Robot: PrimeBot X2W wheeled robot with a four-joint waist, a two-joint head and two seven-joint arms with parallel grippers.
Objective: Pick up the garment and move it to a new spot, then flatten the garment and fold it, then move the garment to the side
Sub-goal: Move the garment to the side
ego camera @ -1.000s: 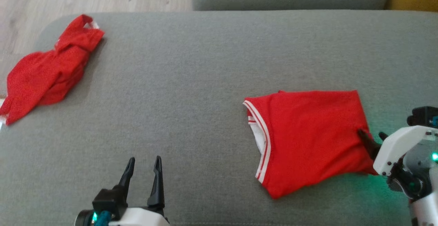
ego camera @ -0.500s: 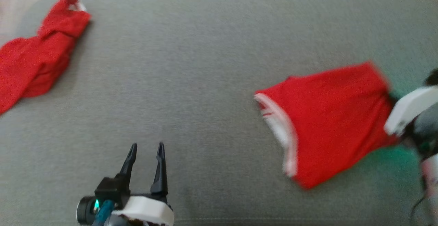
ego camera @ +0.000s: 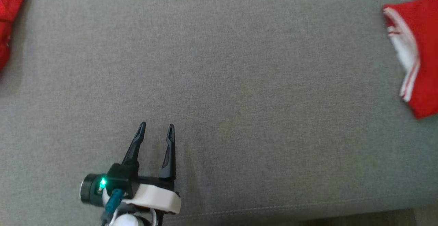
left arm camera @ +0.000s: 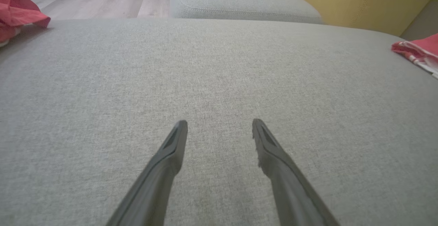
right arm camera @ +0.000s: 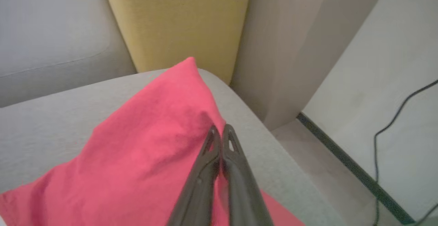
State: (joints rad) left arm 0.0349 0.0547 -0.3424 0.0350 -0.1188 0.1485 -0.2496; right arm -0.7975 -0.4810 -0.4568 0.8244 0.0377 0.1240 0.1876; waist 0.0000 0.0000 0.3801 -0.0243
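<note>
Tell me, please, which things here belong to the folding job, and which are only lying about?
For the job: folded red garment; right gripper, shut on its edge; left gripper, open and empty.
Only lying about: crumpled red cloth at the left end of the grey seat; yellow cushion.

Folded red garment (ego camera: 427,62) with white-striped collar lies on grey sofa (ego camera: 239,65)
</note>
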